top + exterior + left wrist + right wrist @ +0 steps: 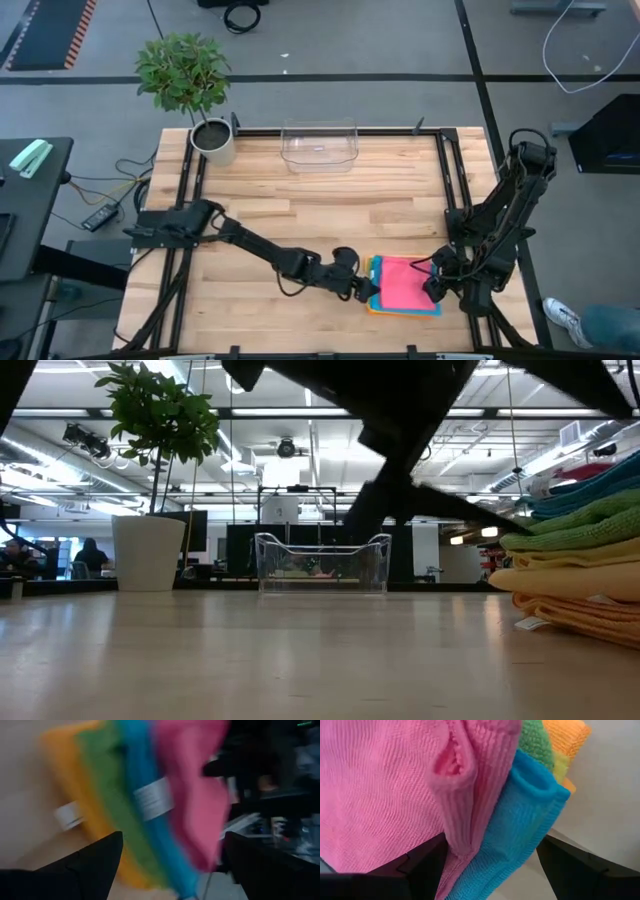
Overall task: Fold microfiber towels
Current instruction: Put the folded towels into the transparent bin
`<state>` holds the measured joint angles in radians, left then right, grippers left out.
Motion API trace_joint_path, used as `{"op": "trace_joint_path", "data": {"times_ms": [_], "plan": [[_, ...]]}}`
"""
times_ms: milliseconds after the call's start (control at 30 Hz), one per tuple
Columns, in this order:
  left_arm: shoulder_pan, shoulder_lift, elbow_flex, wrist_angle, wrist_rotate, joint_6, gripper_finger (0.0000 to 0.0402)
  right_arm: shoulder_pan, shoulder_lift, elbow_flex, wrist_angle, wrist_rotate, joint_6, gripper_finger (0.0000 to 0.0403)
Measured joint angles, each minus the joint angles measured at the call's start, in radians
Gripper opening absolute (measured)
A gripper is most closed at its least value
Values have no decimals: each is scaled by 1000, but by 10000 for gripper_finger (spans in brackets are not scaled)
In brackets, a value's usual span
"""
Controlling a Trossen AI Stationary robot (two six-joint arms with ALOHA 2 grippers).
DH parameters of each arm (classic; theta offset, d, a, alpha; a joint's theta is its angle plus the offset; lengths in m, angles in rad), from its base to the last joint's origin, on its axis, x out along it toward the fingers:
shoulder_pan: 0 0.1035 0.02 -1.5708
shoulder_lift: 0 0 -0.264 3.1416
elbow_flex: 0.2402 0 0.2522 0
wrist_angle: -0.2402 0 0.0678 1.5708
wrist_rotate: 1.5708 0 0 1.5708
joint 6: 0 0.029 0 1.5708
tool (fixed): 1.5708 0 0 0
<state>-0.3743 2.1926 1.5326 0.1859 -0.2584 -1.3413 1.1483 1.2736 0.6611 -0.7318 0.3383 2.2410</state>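
A stack of microfiber towels point(405, 285) lies on the wooden table near its front right. A pink towel point(400, 282) is on top; blue point(520, 820), green point(536, 740) and orange point(565, 732) ones lie under it. In the low view the stack point(575, 565) rests on its orange bottom towel. My left gripper point(366, 287) is open at the stack's left edge, with the towels point(150, 795) just ahead of its fingers. My right gripper point(432, 288) is open at the stack's right edge, slanting down. My right gripper has one finger point(422, 862) beside the pink towel's folded edge point(457, 820) and the other point(575, 865) beyond the blue towel's corner point(540, 795). I cannot tell whether either finger touches the cloth. My left gripper shows no touch.
A clear plastic bin point(320, 145) stands at the table's far edge, in the middle. A potted plant point(205, 130) stands at the far left corner. Bare wood point(300, 210) lies between the bin and the stack. A person's shoe point(565, 322) shows beyond the right edge.
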Motion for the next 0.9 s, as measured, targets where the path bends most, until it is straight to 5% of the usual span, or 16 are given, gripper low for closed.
{"op": "trace_joint_path", "data": {"times_ms": [433, 700, 900], "plan": [[-30, 128, 97, 40, -26, -31, 357, 5, 8, -25, 24, 39, -8, 310], [-34, 59, 100, -136, -2, 75, 357, 9, 8, -25, 26, 37, -8, 310], [-12, 34, 100, -87, 56, 89, 357, 8, 8, -25, 28, 35, -9, 310]]}}
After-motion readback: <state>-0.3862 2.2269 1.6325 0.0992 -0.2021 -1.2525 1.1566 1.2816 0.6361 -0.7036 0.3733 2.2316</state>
